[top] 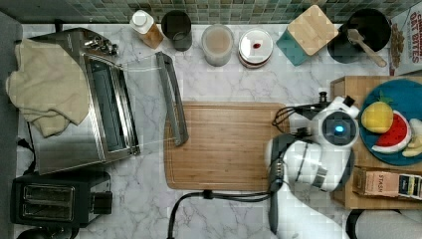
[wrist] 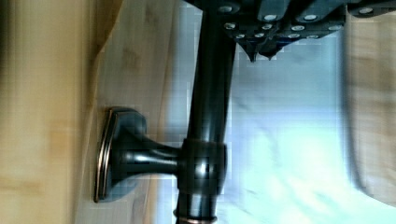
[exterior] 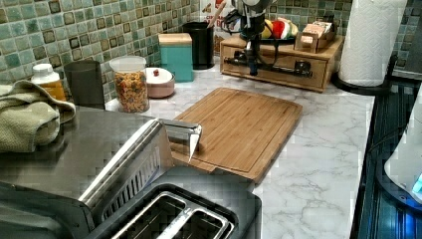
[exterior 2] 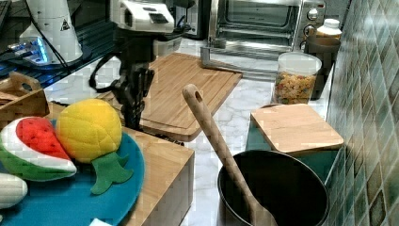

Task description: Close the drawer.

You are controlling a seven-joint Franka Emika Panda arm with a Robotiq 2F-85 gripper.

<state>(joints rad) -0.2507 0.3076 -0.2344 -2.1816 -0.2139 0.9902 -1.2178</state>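
Wrist view puts the claw (wrist: 261,49) right at the dark bar handle (wrist: 208,112) of the drawer (wrist: 46,116); whether its fingers grip the bar cannot be told. Left view shows the arm (exterior: 254,30) reaching straight down to the light-wood drawer front at the marble surface (exterior: 318,159)'s far end, beyond the cutting board (exterior: 239,129).

"OAT BITES" — cereal box (top: 405,35); "STASH" — tea box (top: 385,183)

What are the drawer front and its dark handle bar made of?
The drawer front looks like light, matte wood, with faint grain showing. Its handle bar looks like dark metal, perhaps bronze-finished: it is smooth and glossy with bright highlights and a coppery edge on the mounting plate.
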